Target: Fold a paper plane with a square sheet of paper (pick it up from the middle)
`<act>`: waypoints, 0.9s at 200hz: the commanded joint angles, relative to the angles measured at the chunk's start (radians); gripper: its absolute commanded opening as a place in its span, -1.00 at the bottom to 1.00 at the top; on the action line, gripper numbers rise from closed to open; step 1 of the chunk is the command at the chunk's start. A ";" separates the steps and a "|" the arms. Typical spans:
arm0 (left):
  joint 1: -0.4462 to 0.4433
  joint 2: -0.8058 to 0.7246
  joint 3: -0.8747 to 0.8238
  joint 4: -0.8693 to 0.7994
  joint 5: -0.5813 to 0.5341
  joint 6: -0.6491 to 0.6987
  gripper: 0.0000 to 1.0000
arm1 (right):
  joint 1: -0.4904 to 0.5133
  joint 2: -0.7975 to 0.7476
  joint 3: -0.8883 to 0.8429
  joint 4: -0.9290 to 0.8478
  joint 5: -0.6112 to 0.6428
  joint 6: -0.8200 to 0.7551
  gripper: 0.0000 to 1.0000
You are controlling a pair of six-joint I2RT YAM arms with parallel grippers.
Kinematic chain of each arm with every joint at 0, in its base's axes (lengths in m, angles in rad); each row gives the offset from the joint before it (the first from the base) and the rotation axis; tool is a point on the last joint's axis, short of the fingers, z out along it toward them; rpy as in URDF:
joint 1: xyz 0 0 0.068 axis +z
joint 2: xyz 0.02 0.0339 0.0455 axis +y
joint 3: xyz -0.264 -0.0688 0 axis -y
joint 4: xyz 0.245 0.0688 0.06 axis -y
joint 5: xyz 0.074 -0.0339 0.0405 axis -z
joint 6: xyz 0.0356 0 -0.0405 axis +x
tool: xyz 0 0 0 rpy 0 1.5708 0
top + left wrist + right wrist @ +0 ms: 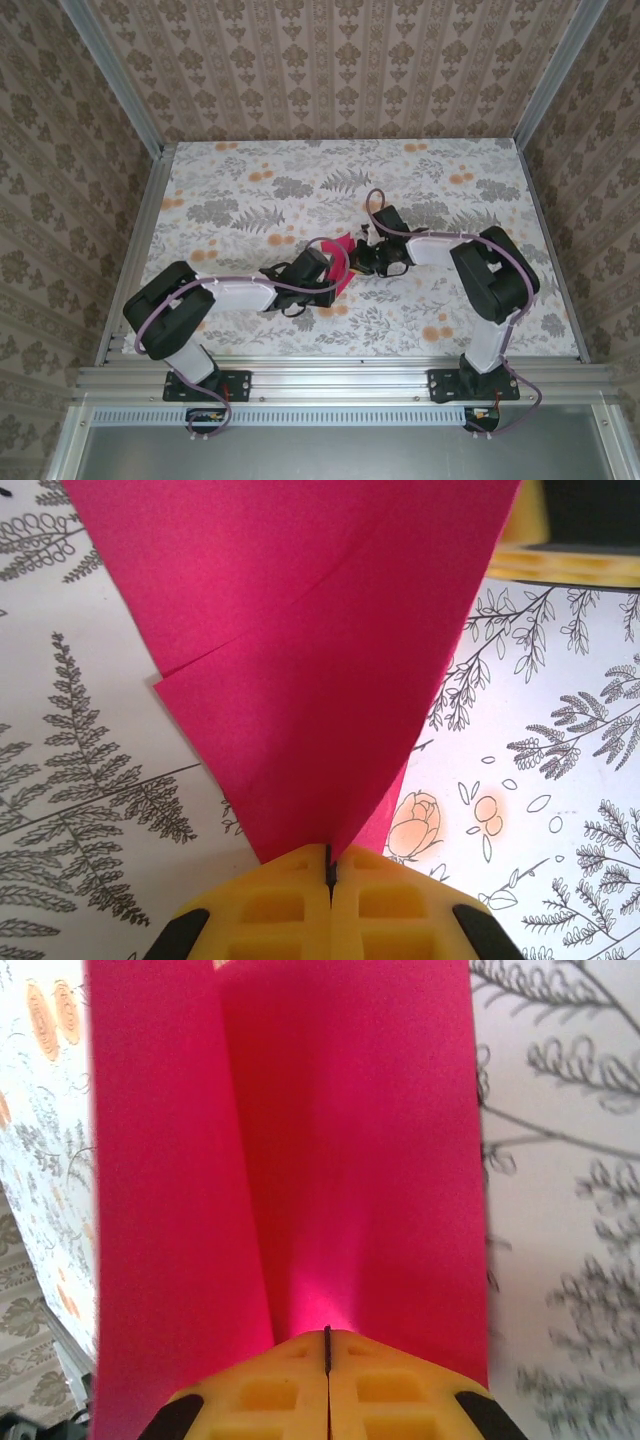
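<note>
Magenta-pink sheet of paper [341,262] sits mid-worktop [240,200], gripped between the two arms and apparently lifted off the floral surface. Left gripper [328,865]: yellow fingers [280,910] pinched tight on the sheet's pointed corner. Above that, a diagonal crease and an overlapping flap edge are visible. Right gripper [327,1345]: fingers clamped on the sheet's edge from the opposite side, with the paper bowed into a lengthwise trough. Sheet is partly folded.

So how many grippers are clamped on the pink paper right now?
2. The left gripper is shut on the narrow tip of the paper; the right gripper is shut on it from the opposite side, mid-table.
</note>
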 commanded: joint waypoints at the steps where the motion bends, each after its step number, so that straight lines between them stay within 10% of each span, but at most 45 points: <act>1: 0.013 -0.020 -0.014 0.005 0.019 -0.021 -1.00 | 0.008 0.040 0.028 -0.049 0.025 -0.040 -0.87; 110: 0.084 -0.033 -0.034 0.033 0.113 -0.005 -1.00 | 0.041 -0.099 -0.220 0.095 0.112 0.137 -0.96; 180: 0.096 -0.052 -0.028 -0.013 0.182 0.080 -1.00 | 0.000 -0.180 -0.082 -0.109 0.133 -0.072 -0.67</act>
